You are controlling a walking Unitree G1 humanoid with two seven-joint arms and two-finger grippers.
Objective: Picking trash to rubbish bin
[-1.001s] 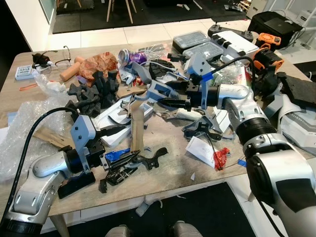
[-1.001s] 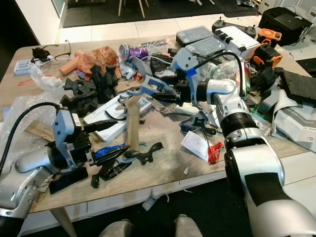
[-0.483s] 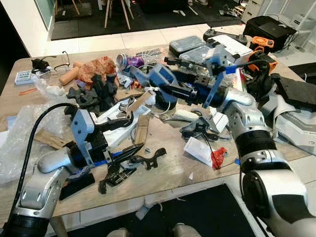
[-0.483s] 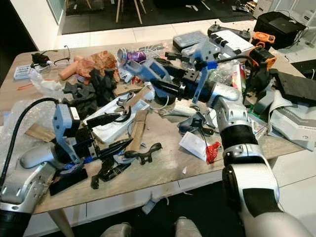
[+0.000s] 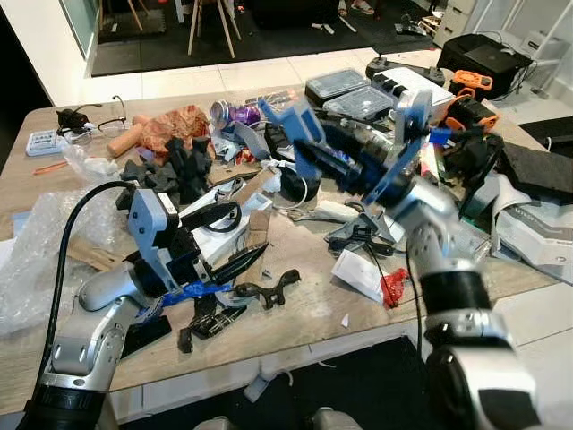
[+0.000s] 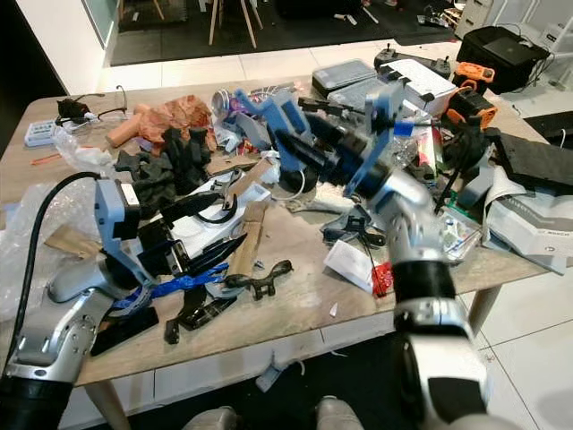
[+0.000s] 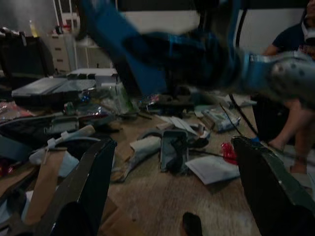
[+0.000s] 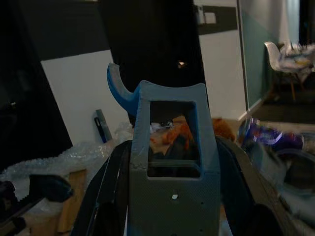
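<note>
The right claw (image 5: 300, 143), high in the upper middle of the frame above the table (image 5: 313, 309), clamps a blue-grey plastic bracket (image 8: 170, 147), rigid, matte, with a rectangular window and a hooked tip, its long axis in line with the fingers. The left claw (image 5: 237, 242), lower left, gapes over the clutter with a glossy blue wrapper (image 5: 192, 288) just below it; no bin is in view to say which way the bracket must travel.

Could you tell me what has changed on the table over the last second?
The right gripper has lifted the blue plastic bracket clear of the pile and holds it in the air. The left gripper has risen slightly, open, a blue strip beneath it. A cardboard strip in the clutter on the table has shifted.
</note>
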